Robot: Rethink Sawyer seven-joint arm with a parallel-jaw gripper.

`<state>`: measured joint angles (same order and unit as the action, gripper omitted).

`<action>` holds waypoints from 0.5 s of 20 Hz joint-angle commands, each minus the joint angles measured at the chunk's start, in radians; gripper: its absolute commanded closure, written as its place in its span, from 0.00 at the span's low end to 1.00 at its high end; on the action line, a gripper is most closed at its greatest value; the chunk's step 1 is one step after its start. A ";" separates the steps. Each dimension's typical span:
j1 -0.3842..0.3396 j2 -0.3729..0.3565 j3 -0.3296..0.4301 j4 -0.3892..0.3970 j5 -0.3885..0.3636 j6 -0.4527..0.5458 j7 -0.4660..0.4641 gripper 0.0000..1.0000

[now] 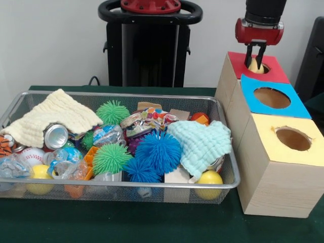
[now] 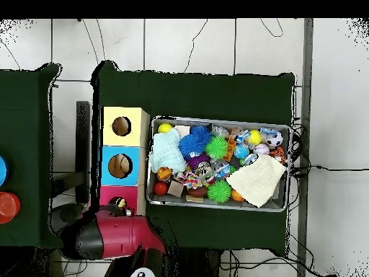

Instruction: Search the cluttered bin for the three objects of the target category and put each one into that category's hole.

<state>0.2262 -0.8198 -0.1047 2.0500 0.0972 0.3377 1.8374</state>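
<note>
While the gripper hangs right over the red-topped box, its two dark fingers point straight down, pinched around a pale yellow-tan plush toy at the mouth of the hole. The toy sits partly down in the opening, its top poking up between the fingertips, so the target thing is directly beneath and inside the jaws. From overhead, the red arm covers part of that box, and only a small yellowish bit shows at the hole beside the arm.

Over to the wire-mesh bin, well apart from the gripper on the green table. An orange toy with black tiger stripes peeks out at the bin's end farthest from the boxes, tucked under the cream cloth. Spiky green balls and blue balls crowd the middle, a pale mint cloth lies toward the box end, and a smooth yellow ball rests in the near corner there.

Next to the red box stand the blue-topped box and the yellow-topped box.
</note>
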 commanded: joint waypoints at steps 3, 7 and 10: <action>-0.008 -0.092 -0.038 0.020 -0.025 0.075 0.137 1.00; -0.014 -0.097 -0.035 0.024 -0.027 0.074 0.130 1.00; -0.011 -0.102 -0.037 0.033 -0.025 0.078 0.134 1.00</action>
<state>0.2262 -0.8195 -0.1049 2.0504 0.0970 0.3354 1.8374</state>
